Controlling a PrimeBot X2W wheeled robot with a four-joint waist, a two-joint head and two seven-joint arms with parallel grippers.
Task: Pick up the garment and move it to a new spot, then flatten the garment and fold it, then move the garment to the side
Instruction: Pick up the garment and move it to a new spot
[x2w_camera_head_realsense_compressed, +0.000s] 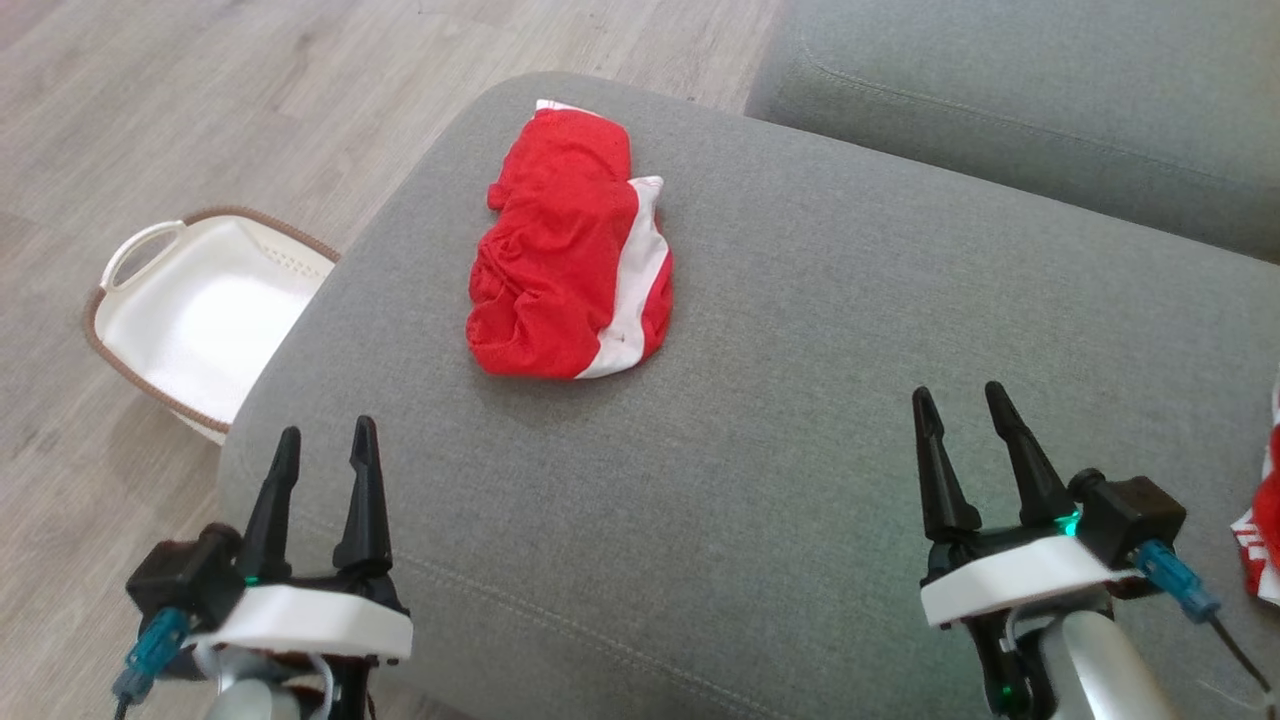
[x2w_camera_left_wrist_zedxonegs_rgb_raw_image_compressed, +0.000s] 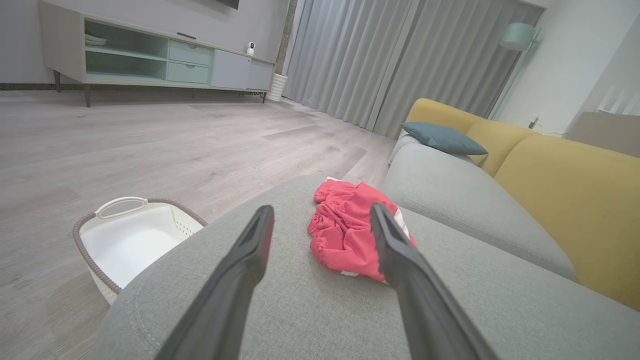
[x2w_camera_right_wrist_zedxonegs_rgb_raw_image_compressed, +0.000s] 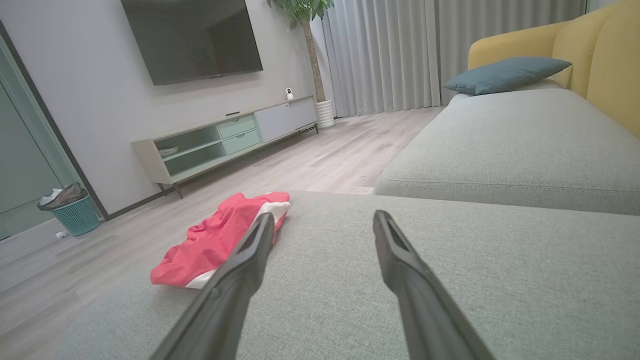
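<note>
Head view, left fingers (x2w_camera_head_realsense_compressed: 366, 500) spread wide, empty, right fingers (x2w_camera_head_realsense_compressed: 1027, 460) alike

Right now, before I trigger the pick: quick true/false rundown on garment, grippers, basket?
1. The red garment lies on the grey seat cushion. True.
2. Both grippers are shut. False: the left gripper and the right gripper are both open and hold nothing.
3. The white basket stands on the cushion. False: the white basket stands on the floor, off the cushion's left edge.
4. Neither gripper touches the garment. True: both sit apart from it, on the near side.
5. Another red-and-white cloth shows at the head view's right edge. True.
</note>
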